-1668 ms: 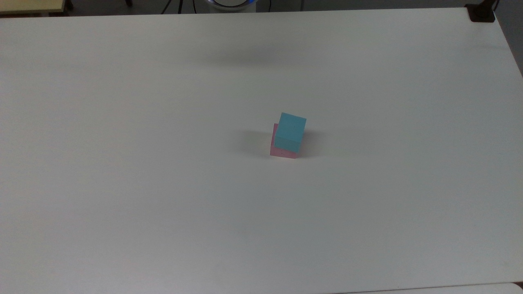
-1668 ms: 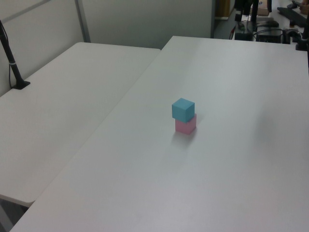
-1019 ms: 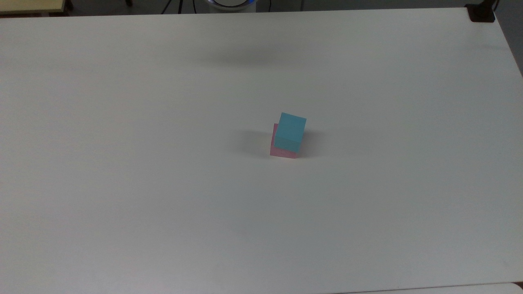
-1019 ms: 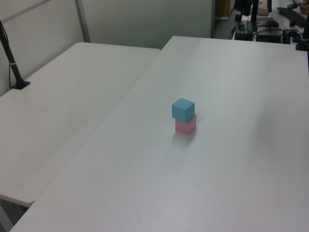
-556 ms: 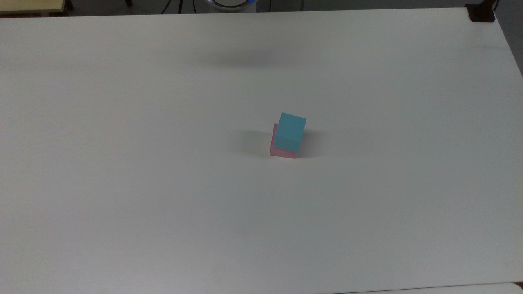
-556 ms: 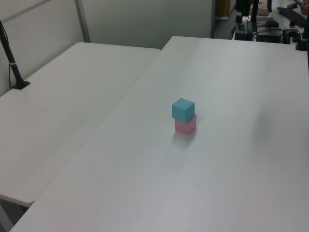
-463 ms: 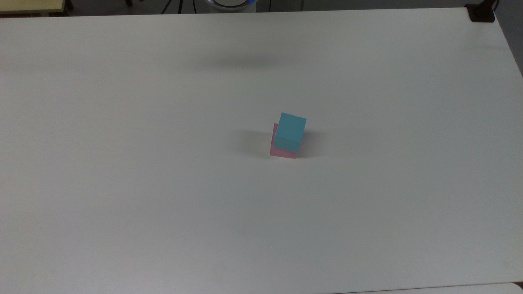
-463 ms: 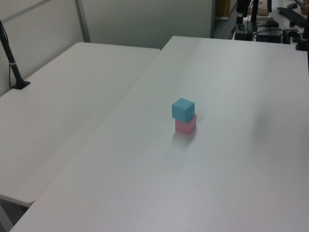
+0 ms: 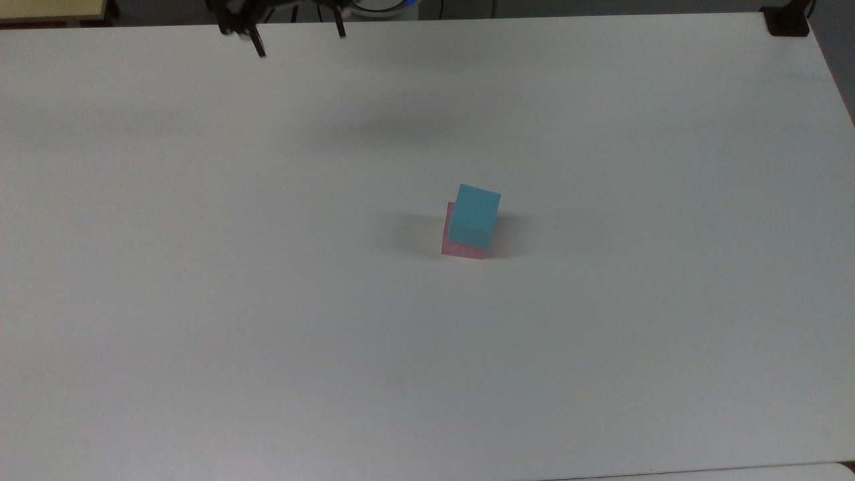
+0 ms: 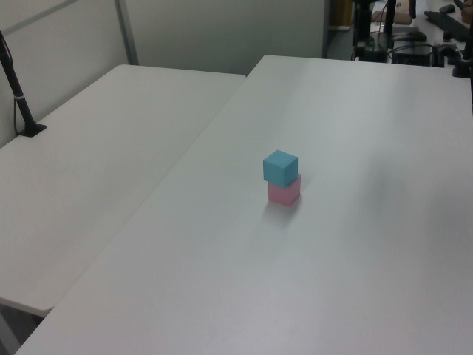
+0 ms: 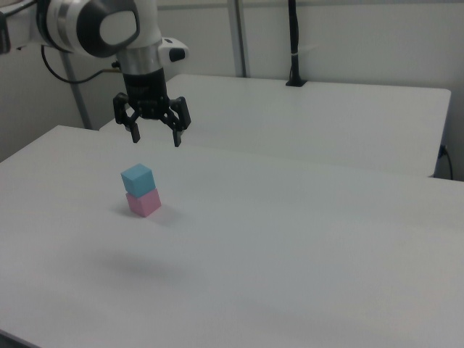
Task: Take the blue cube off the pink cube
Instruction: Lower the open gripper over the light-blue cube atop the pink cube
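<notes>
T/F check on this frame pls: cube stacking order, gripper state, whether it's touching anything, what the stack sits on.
1. The blue cube sits on top of the pink cube. True.
2. The gripper is shut on the blue cube. False: its fingers are spread open and hold nothing.
3. In the right view, the gripper hangs in the air above the stack, touching neither cube. True.
4. The pink cube lies apart from the blue cube on the table. False: the two are in contact, stacked, with pink at the bottom.
5. The stack stands on a white table. True.
</notes>
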`<action>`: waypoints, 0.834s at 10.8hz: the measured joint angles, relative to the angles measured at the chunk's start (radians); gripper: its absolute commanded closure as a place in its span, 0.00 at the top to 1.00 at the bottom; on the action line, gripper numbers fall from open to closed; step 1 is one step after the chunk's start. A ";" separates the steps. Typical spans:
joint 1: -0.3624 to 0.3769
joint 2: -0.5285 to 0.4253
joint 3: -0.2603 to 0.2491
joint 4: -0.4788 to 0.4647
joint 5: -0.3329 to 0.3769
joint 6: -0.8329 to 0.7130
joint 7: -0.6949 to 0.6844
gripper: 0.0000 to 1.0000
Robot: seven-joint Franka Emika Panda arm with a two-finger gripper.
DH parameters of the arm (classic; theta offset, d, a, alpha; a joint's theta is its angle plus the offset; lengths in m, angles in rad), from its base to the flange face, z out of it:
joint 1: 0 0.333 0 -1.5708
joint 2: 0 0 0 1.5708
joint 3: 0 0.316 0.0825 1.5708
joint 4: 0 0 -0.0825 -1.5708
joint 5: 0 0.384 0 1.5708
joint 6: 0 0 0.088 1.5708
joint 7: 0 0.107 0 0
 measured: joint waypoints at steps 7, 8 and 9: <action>0.240 0.223 0.012 -0.008 0.026 0.228 0.549 1.00; 0.267 0.250 0.013 -0.008 0.026 0.260 0.583 1.00; 0.287 0.277 0.013 -0.006 0.025 0.294 0.615 1.00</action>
